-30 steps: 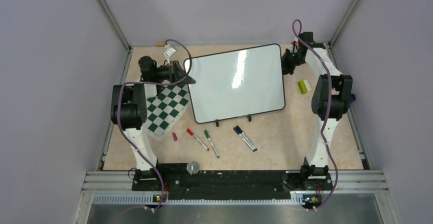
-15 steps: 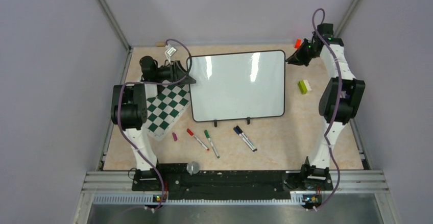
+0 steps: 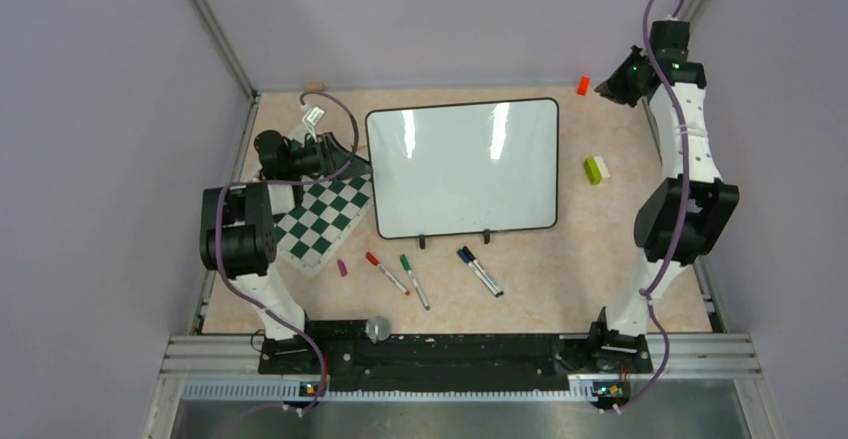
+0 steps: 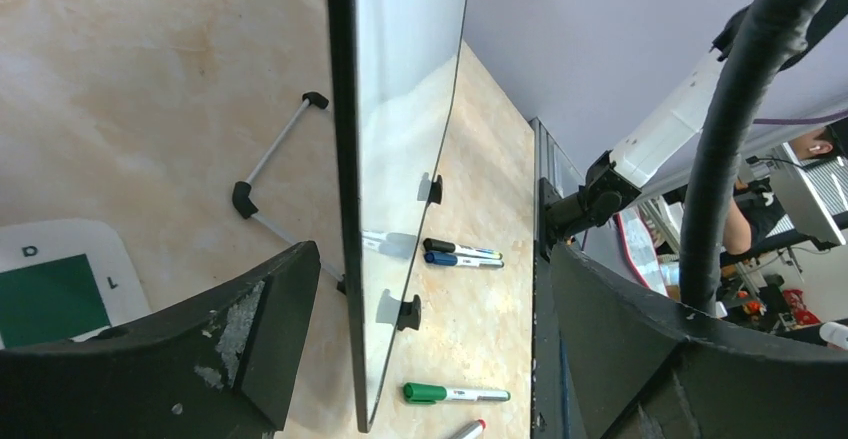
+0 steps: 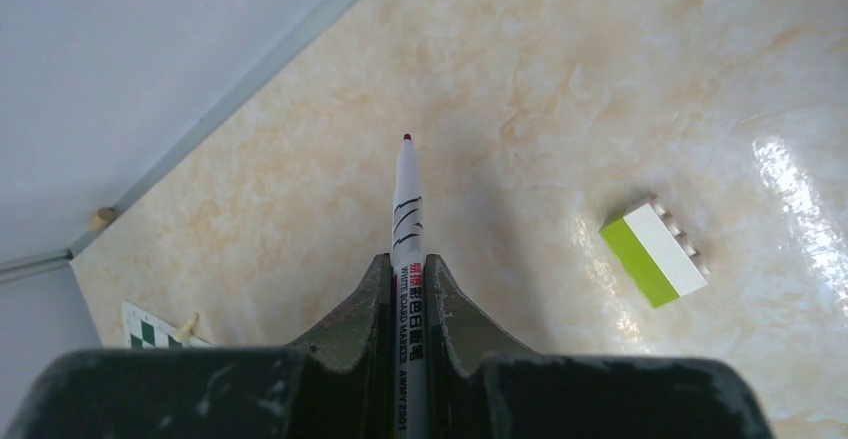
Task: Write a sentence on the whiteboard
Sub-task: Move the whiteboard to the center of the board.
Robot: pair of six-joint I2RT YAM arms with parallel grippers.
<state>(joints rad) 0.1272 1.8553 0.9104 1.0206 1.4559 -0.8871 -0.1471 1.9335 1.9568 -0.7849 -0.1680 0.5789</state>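
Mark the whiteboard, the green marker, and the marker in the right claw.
whiteboard (image 3: 462, 169), top view, middle of its white face.
green marker (image 3: 415, 281), top view, mid-barrel.
held marker (image 5: 407, 199), right wrist view, white barrel below the tip.

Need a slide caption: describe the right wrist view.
Right jaws shut on an uncapped marker above the table, green-and-white block nearby.

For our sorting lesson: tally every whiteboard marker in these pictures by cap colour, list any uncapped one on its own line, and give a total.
Red marker: 1
Green marker: 1
Blue marker: 1
Black marker: 1
Uncapped marker, clamped in the right gripper: 1
Total: 5
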